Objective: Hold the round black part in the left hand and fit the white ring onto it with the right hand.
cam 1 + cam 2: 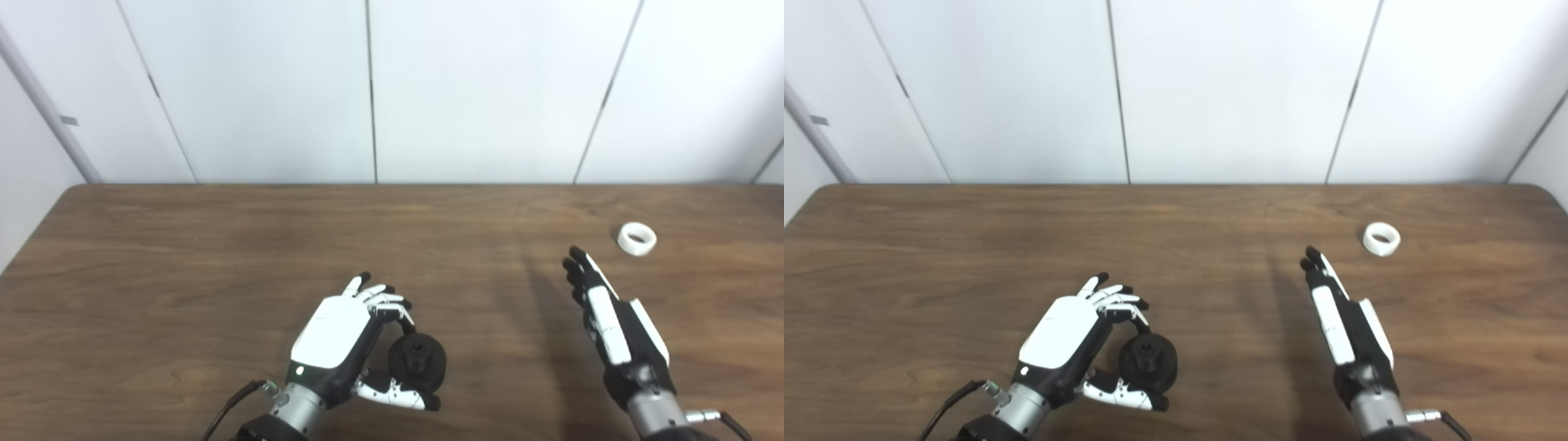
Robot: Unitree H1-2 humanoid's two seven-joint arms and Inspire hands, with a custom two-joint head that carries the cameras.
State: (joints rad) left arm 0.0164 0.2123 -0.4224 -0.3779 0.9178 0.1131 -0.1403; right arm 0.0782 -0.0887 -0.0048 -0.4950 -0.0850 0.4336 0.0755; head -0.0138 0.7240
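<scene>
Left hand (pixel 343 343) grips the round black plastic part (pixel 418 361) between fingers and thumb.
Right hand (pixel 612 324) empty, fingers straight — small white ring (pixel 637 239) lies just beyond on the brown wooden table (pixel 184 257).

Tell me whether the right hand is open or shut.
Open. The right hand holds nothing, its fingers stretched out straight toward the white ring, which lies on the table just beyond the fingertips, untouched.
</scene>
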